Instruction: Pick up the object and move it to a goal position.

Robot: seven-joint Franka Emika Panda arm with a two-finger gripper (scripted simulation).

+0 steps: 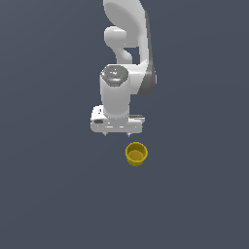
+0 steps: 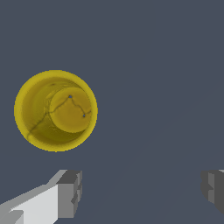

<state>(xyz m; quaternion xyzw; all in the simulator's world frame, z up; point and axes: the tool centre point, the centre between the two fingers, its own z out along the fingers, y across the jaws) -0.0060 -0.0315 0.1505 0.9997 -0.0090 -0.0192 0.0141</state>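
- Yellow cup (image 1: 136, 153) stands upright on the flat dark grey-blue floor (image 1: 48, 194), its mouth facing up and its inside a darker ochre.
- White Panda arm (image 1: 127, 39) reaches down from above in the exterior view, ending in a white gripper (image 1: 117, 134) whose two short fingertips point at the floor.
- Gripper spread wide: in the wrist view its two grey fingers (image 2: 70, 193) sit far apart, with only bare floor between them.
- Nothing is held and nothing touches the fingers.
- Cup lies apart from the gripper, just below it and a little toward the exterior view's right; in the wrist view the cup (image 2: 56, 110) sits outside the gap between the fingers, nearer one finger than the other.
- Thin dark lines cross the cup's inner bottom.
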